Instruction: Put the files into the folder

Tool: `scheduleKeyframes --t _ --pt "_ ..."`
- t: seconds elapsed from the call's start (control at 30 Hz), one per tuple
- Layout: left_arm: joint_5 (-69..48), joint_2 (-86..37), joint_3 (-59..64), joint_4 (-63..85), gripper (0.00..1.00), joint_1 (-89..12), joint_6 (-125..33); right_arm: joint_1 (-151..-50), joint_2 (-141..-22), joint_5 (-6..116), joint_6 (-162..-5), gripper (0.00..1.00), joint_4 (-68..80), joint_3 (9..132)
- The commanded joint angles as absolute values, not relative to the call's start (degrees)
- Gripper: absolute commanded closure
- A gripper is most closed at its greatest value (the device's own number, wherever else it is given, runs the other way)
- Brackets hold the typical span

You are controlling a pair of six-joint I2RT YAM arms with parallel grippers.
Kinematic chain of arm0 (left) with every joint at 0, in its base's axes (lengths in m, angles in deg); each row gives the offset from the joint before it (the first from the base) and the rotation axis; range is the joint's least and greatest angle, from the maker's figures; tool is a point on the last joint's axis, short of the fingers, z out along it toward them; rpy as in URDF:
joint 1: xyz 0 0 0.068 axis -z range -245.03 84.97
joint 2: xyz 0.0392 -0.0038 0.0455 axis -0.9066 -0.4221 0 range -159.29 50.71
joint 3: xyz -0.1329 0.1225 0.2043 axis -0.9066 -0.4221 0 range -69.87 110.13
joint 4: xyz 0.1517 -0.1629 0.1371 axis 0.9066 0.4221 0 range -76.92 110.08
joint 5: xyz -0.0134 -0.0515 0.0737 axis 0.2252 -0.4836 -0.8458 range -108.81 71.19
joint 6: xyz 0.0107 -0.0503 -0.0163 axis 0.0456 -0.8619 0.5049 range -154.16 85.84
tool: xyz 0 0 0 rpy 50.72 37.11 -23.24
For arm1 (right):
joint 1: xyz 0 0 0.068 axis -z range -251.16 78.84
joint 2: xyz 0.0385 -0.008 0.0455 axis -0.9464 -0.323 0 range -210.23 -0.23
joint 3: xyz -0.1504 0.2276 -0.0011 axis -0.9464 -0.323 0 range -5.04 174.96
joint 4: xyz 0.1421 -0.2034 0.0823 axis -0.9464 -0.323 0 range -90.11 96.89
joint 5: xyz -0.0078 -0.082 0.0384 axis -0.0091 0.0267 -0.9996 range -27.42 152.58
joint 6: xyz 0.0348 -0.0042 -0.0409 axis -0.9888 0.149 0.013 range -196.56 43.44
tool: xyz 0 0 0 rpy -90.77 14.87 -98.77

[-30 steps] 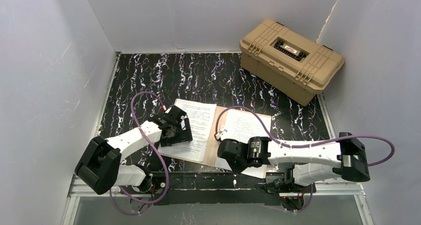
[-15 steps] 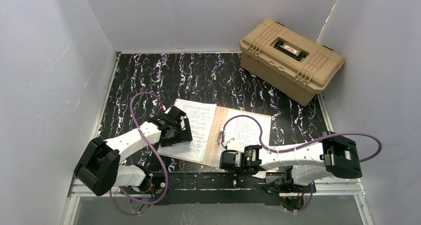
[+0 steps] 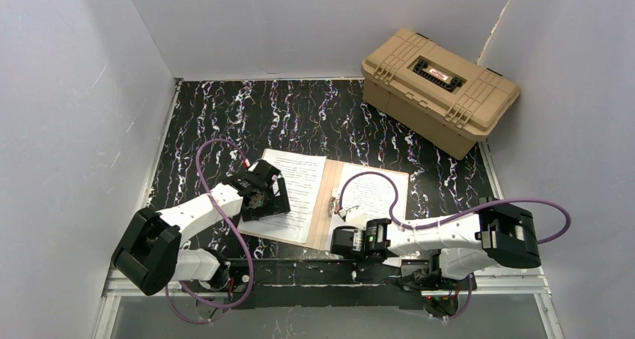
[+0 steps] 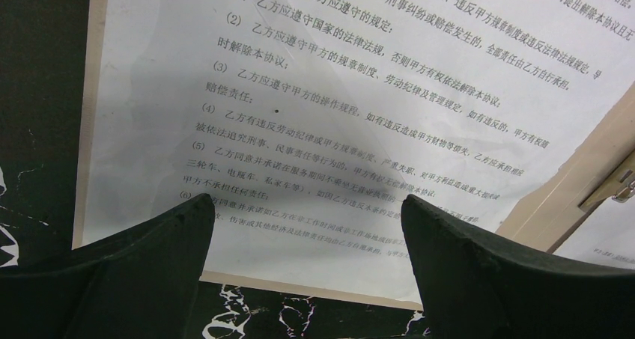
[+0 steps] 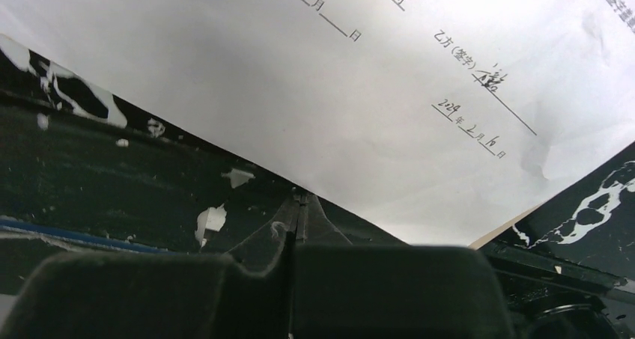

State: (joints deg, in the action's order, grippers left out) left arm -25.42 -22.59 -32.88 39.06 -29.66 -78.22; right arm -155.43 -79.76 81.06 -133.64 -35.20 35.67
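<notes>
The tan folder [image 3: 326, 197] lies open on the black marbled table. A printed sheet [image 3: 298, 183] lies on its left half and a second sheet [image 3: 376, 193] on its right half. My left gripper [image 3: 263, 197] is open and hovers low over the left sheet's outer edge. In the left wrist view the sheet [image 4: 337, 92] fills the gap between my left gripper's [image 4: 305, 204] fingers, with the silver clip [image 4: 618, 186] at far right. My right gripper [image 3: 337, 240] is shut at the folder's near edge. In the right wrist view its tips [image 5: 299, 202] touch the right sheet's [image 5: 374, 92] near edge; whether they pinch it I cannot tell.
A bulky tan plastic case [image 3: 439, 88] with latches stands at the back right corner. White walls close in the left, back and right sides. Purple cables loop above both arms. The table's metal front rail [image 3: 299, 268] runs just in front of the right gripper.
My right arm has dropped and drawn back from above the right sheet to the folder's near edge. The left arm has not moved.
</notes>
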Motion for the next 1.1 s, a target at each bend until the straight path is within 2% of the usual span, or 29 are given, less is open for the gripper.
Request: scheduleKeyframes --t 0.0,0.37,1.07 --pt "-23.1 -23.2 -34.3 40.7 0.06 -29.5 -79.4 -151.8 -78.9 89.8 -135.0 0.99 -36.0 33.1" --pt "-22.8 -24.2 -33.5 40.8 0.06 -29.5 -79.3 -141.3 -77.7 91.4 -127.1 0.99 -32.4 35.0" --pt "-21.1 -23.2 -33.4 41.3 0.06 -29.4 -78.5 -127.9 -86.8 87.9 -115.7 0.99 -21.7 37.5"
